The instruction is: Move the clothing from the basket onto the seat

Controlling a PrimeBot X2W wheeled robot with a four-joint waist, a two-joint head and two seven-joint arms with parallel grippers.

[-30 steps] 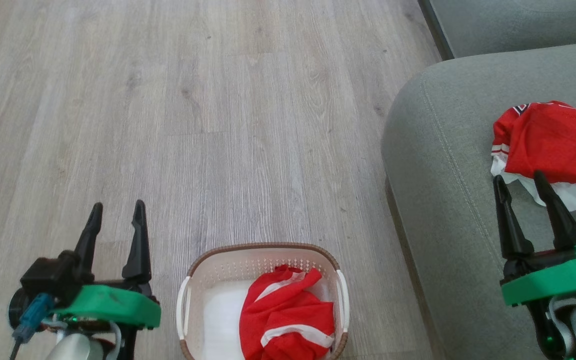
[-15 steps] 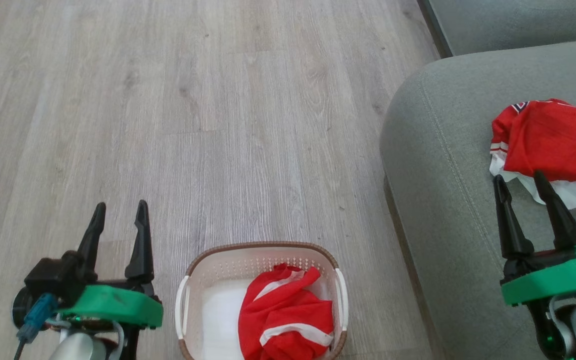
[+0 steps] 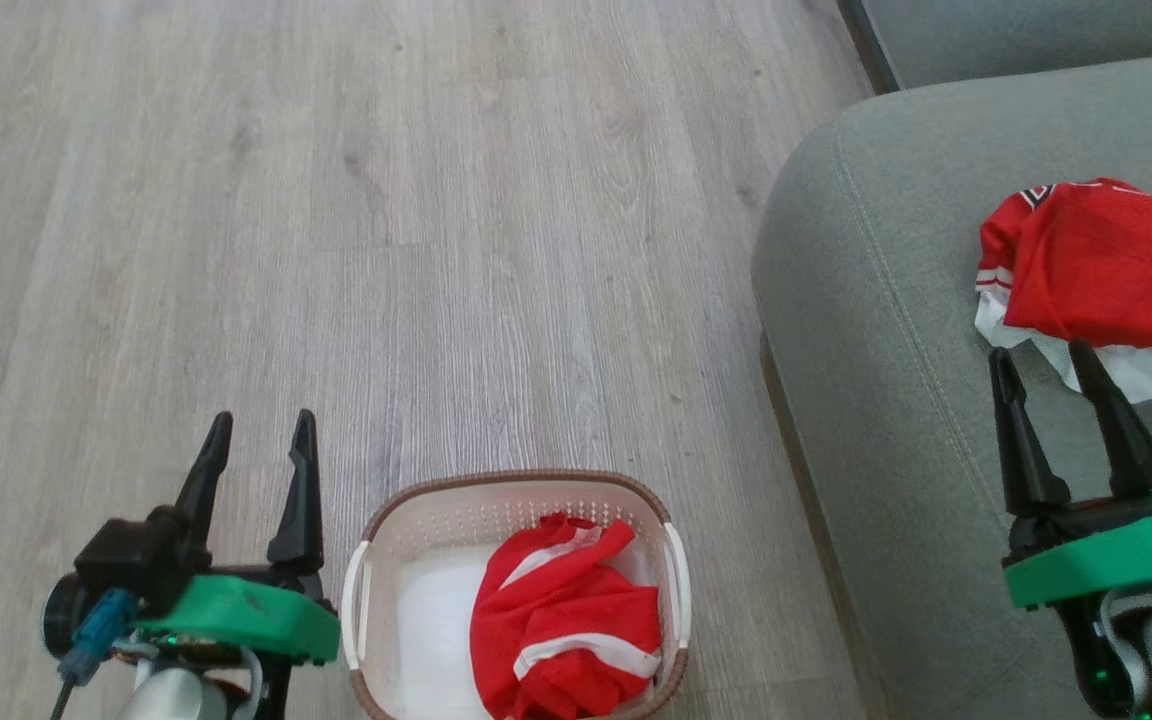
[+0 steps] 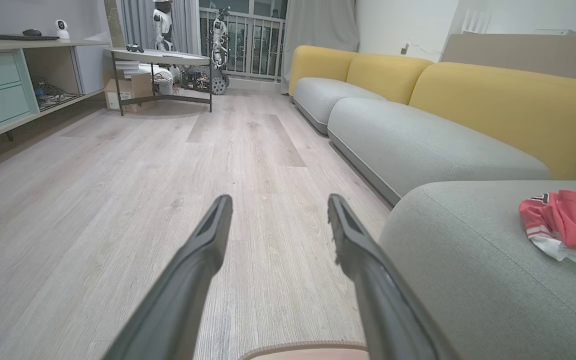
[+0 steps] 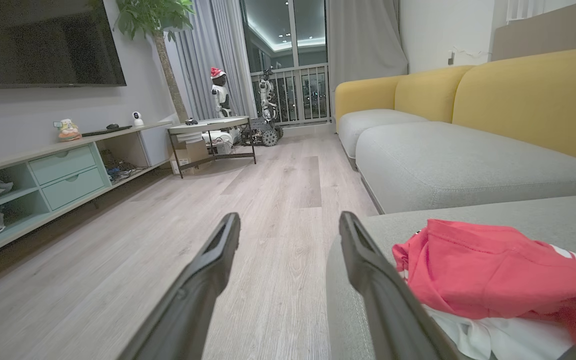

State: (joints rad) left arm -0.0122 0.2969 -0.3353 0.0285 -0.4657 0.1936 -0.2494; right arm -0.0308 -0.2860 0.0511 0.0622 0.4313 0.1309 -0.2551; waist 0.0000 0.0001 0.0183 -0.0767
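A cream basket (image 3: 391,535) with a brown rim stands on the floor at the bottom centre of the head view, and crumpled red clothing (image 3: 561,625) with white stripes lies in it. A second piece of red clothing (image 3: 1106,265) over white fabric rests on the grey-green seat (image 3: 886,330) at the right. My left gripper (image 3: 261,435) hovers open and empty just left of the basket. Over the seat, close to that garment, my right gripper (image 3: 1041,365) is open and empty. In the wrist views the left gripper (image 4: 278,210) and right gripper (image 5: 288,227) show spread fingers.
Pale wood floor (image 3: 386,230) stretches ahead and left of the basket. A grey and yellow sofa (image 4: 418,125) runs along the right. A low shelf unit (image 5: 58,170) and a small table (image 5: 213,127) stand far off across the room.
The head view has shifted, so the basket sits slightly higher and left in the picture, and the left gripper slightly further right. Both grippers stay open and the clothing lies as before.
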